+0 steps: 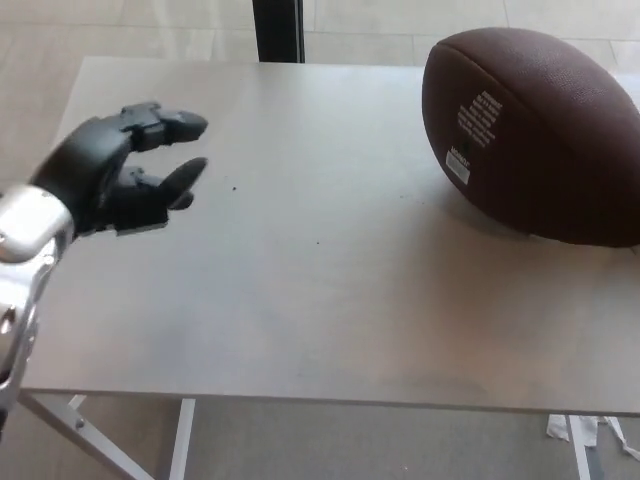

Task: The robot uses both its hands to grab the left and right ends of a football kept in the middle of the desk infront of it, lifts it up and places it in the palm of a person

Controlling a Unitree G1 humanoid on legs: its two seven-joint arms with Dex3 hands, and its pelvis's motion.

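We logged our left hand (125,170) spread open, holding nothing; brown oval leather football (530,135) lay well apart to its right.

I count one football (535,135), lying toward the far right corner of my desk (330,300). One of my hands shows, my left hand (120,175), over the desk's left edge. One dark post (278,30) stands behind the desk's far edge.

Bright, even daylight. Soft shadow under the football (535,130) on the pale desk (330,300). Faint sheen along the ball's upper curve. Left robot hand (125,170) slightly soft-edged; elsewhere sharp.
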